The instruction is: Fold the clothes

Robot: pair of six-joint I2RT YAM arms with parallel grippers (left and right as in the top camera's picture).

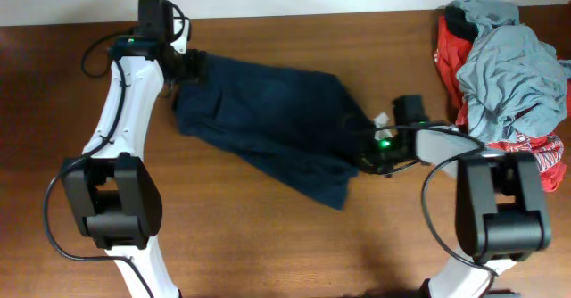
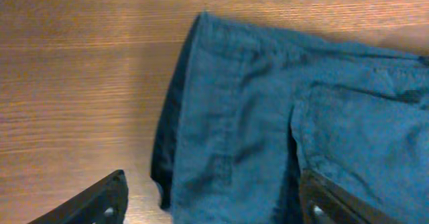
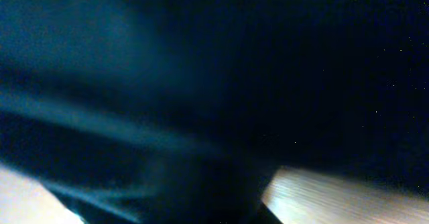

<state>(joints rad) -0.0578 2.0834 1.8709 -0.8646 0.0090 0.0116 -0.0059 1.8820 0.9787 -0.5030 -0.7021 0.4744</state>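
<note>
On the counter: one dark blue garment lies spread and rumpled across the middle; it looks to be the piece now being folded.
Left hand: at the garment's left end and released. Its wrist view shows both fingers wide apart over a seamed hem, with nothing between them.
Right hand: at the garment's right end, pressed into the cloth. Its own camera sees only dark, blurred fabric, but it is clenched shut.
Step in hand: likely taking hold of the two ends ahead of a fold.
Doing it well: the left hand should drop square onto the hem and pinch every layer, not just the top one. Both ends should then rise together with the cloth kept taut, so the fold lands flat rather than bunched.
Waiting pile: to the right of the garment, beyond the right hand.
Count: one blue garment laid out; one pile of at least two pieces, a grey garment over a red garment; two arms, two hands.
</note>
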